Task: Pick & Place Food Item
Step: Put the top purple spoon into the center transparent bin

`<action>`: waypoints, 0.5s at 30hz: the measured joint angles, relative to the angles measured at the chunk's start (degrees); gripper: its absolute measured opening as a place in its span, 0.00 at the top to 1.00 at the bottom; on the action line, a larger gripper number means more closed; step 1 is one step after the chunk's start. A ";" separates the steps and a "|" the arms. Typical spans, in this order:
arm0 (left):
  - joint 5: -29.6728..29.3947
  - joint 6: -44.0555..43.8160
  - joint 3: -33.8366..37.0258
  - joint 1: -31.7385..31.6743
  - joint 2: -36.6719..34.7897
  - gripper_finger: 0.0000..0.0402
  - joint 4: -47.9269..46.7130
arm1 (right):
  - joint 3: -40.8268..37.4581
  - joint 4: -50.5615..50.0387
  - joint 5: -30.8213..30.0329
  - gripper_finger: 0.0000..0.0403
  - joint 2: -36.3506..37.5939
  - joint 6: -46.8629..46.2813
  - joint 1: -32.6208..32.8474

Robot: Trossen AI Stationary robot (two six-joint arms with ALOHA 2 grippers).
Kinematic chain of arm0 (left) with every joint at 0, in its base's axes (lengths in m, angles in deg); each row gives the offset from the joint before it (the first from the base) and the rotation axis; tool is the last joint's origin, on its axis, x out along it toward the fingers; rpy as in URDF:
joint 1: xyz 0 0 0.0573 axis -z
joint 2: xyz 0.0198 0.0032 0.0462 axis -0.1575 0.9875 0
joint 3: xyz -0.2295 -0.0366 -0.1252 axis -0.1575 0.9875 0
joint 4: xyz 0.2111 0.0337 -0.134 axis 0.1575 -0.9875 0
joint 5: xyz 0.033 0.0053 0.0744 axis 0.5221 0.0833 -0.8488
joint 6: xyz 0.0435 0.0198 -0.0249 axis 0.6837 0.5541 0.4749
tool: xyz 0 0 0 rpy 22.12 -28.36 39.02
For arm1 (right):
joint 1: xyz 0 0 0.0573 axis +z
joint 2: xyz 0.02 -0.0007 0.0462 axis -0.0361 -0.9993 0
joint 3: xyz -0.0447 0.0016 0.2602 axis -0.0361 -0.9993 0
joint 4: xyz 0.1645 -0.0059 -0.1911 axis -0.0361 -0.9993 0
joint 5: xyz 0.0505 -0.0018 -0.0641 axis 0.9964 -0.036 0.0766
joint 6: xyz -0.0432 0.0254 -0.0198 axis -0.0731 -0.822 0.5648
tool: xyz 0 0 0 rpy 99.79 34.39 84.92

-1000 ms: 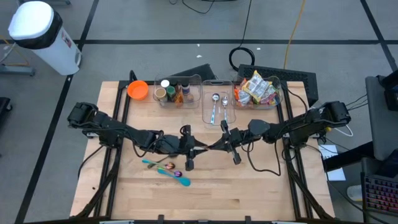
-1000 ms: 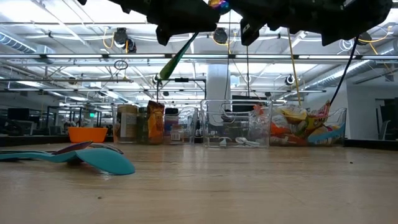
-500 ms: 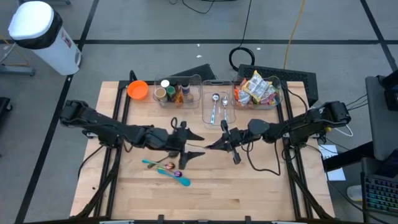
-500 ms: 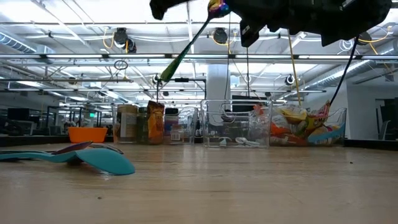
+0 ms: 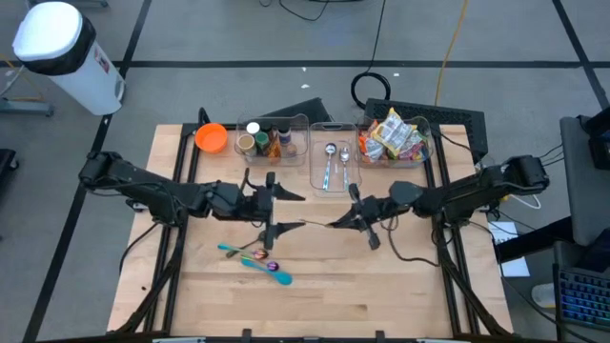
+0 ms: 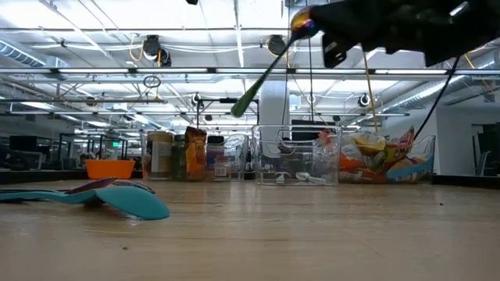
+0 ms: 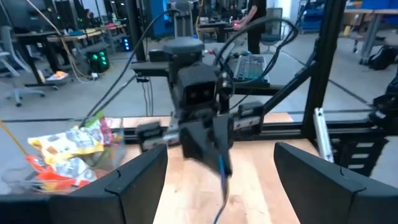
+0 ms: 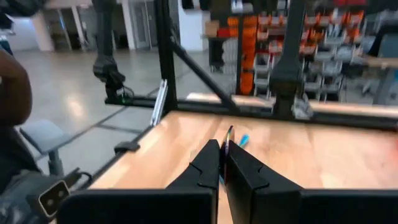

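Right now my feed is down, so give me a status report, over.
Left gripper open, empty. Right gripper shut on green-handled utensil, held above the table. Teal spoons lie on the table, aside from it.

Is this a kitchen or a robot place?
Most likely a robot lab or workshop, not a kitchen. Two dark robot arms work over a wooden table, cables trail across the grey floor, and open ceiling pipes and lights hang over rows of desks behind.

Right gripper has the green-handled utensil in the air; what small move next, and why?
Probably carry it toward the middle clear bin, which already holds spoons. The right gripper is shut on the green-handled utensil, and the left gripper stands open, not gripping it.
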 joint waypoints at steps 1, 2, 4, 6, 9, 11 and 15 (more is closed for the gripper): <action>0.00 0.69 0.00 -0.28 0.02 0.26 -0.07 | -1.42 1.04 -0.14 1.00 1.48 0.43 0.02; 0.00 1.34 0.00 -0.53 0.04 0.26 -0.10 | -2.91 2.02 -0.11 1.00 3.05 0.83 0.02; -0.05 2.18 0.00 -1.32 0.04 0.26 -0.07 | -5.40 4.12 -0.12 1.00 5.72 1.44 -0.02; -0.39 2.86 0.00 -2.25 0.04 0.26 -0.04 | -7.36 5.00 -0.69 1.00 7.69 2.59 -0.13; -0.56 3.82 0.00 -4.19 0.04 0.26 -0.53 | -9.11 5.11 -4.50 1.00 9.69 5.26 -0.50; -0.59 4.44 0.00 -5.55 0.03 0.26 -0.75 | -9.87 5.08 -5.36 1.00 10.33 6.16 -1.43; -0.58 5.13 0.03 -8.16 -2.13 0.29 -2.97 | -10.29 4.99 -6.10 1.00 10.41 6.50 -4.28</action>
